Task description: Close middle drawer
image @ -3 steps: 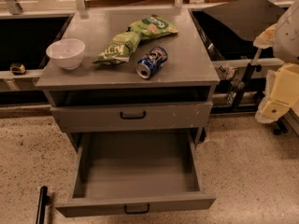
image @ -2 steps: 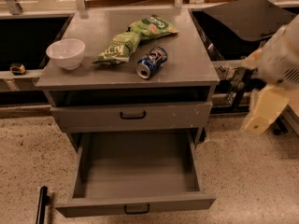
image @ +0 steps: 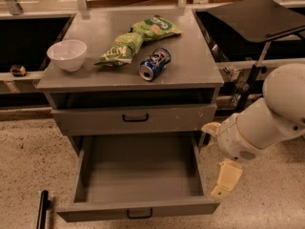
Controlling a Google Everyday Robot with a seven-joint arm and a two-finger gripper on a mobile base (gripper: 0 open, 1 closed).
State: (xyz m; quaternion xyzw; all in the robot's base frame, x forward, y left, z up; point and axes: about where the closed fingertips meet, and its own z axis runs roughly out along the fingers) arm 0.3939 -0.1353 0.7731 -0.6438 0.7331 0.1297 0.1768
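Observation:
The middle drawer (image: 138, 171) is pulled far out of the grey cabinet, low in the camera view. Its large plain grey box is empty. Its low front panel (image: 95, 212) carries a small black centre handle (image: 139, 214). My gripper (image: 227, 177) hangs at the end of the white arm (image: 267, 123), just right of the drawer's right wall and apart from it. Above it, the taller-fronted drawer (image: 135, 119) with white scuff specks is pushed in.
On the cabinet top (image: 190, 70) are a white bowl (image: 67, 54), two green snack bags (image: 136, 39) and a blue can (image: 154, 64) lying on its side. A black tray on a stand (image: 252, 18) is at the right. A black rod (image: 42, 208) lies on the speckled floor.
My arm has swung down and left, from the right edge of the view to beside the open drawer's right wall. The drawer has not moved.

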